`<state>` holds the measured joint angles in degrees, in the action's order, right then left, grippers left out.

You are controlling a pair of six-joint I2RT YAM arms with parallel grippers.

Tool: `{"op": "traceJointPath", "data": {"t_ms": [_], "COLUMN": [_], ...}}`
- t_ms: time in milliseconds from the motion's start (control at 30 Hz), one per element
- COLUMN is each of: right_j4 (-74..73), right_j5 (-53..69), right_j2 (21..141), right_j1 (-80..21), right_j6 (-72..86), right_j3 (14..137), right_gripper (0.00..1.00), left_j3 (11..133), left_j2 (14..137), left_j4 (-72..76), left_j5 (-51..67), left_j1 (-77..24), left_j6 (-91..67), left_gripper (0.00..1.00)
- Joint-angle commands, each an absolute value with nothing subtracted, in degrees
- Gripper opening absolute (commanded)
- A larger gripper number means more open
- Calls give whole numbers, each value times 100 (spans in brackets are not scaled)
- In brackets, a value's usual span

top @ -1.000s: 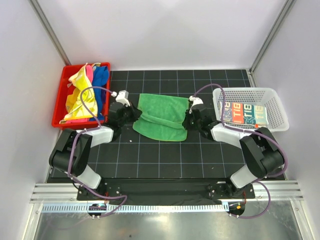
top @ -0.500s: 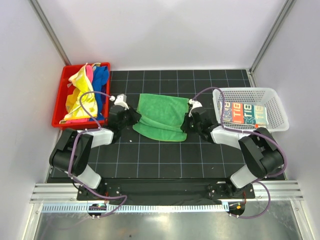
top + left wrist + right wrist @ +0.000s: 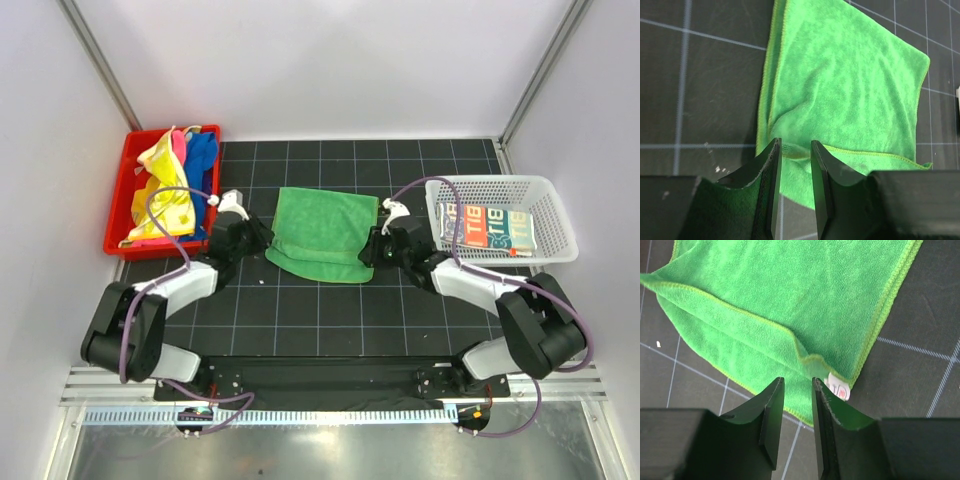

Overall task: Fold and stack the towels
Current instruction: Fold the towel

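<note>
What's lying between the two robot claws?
The green towel, partly folded, lies on the table between the left gripper and the right gripper; the top view shows it best.

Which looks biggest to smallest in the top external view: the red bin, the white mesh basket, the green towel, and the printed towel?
1. red bin and white mesh basket: they look about alike, so I won't rank one over the other
2. green towel
3. printed towel, lying in the basket

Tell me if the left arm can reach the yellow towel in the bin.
Probably yes: the left hand is open beside the green towel, and the yellow towel lies on top in the open bin nearby.
</note>
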<state>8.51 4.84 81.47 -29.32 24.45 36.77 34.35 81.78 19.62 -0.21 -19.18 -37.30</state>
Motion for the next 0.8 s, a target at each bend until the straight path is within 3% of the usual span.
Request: {"op": "traceJointPath", "data": {"t_ms": [0, 233, 600, 767], "right_j4": [774, 527, -175, -211], "right_j5": [378, -209, -756, -589], "right_j2": [7770, 7971, 9272, 9606], "right_j1": [-2979, -2979, -2979, -2979], "right_j6": [2487, 2496, 2531, 2593], "right_j3": [3586, 4041, 5571, 5599], "right_gripper": [36, 38, 38, 38], "left_j3": [3454, 4032, 5739, 6003], "left_j2": [7560, 7127, 9393, 9931], "left_j4": [1346, 809, 194, 18], "left_j5": [-570, -660, -106, -70], "left_j1": [-1934, -1951, -2241, -2399], "left_j6": [-3744, -3656, -3349, -3208], "left_gripper": [33, 36, 32, 30]}}
